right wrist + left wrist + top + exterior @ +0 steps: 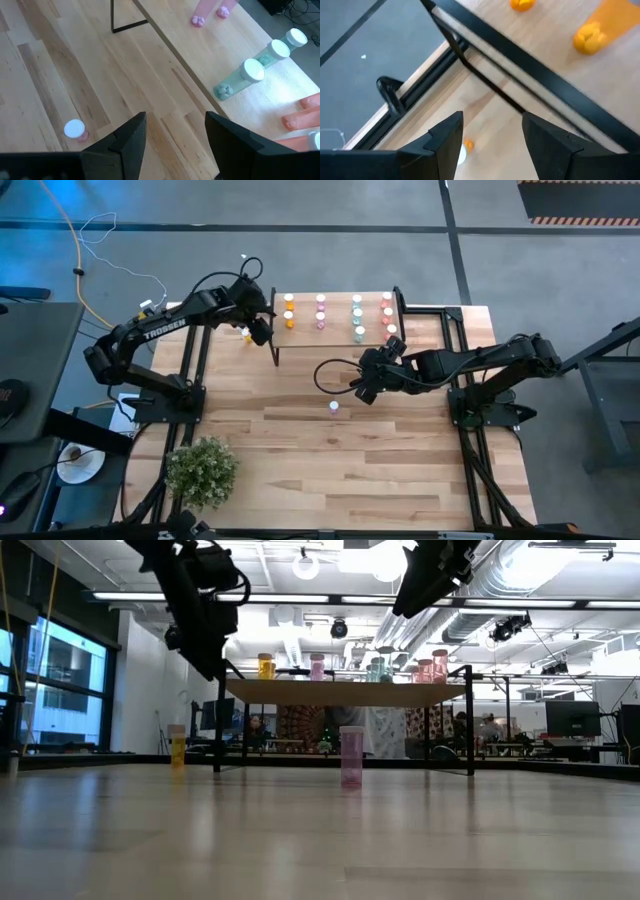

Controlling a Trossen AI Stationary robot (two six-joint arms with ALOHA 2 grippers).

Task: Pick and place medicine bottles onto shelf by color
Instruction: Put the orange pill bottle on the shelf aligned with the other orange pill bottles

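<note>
Most bottles are already placed on the shelf [338, 340], at the far edge of the worktop [330, 460], in columns by color: orange, pink, teal, red. Two bottles are left on the worktop: an orange bottle [246, 334] just beside the shelf's left end, and a pink bottle [334, 407] near the middle, in front of the shelf.

The left gripper [259, 330] is held over the orange bottle, its fingers [447, 142] spread and nothing held. The right gripper [364, 390] hangs in the air close to the pink bottle, fingers [127, 137] also spread and empty.

The risk is judged to be at the left side: the orange bottle stands close to the black shelf leg [485, 82], so a finger can strike the leg or tip the bottle during descent. The pink bottle can be knocked over if the fingers are not centered.
</note>
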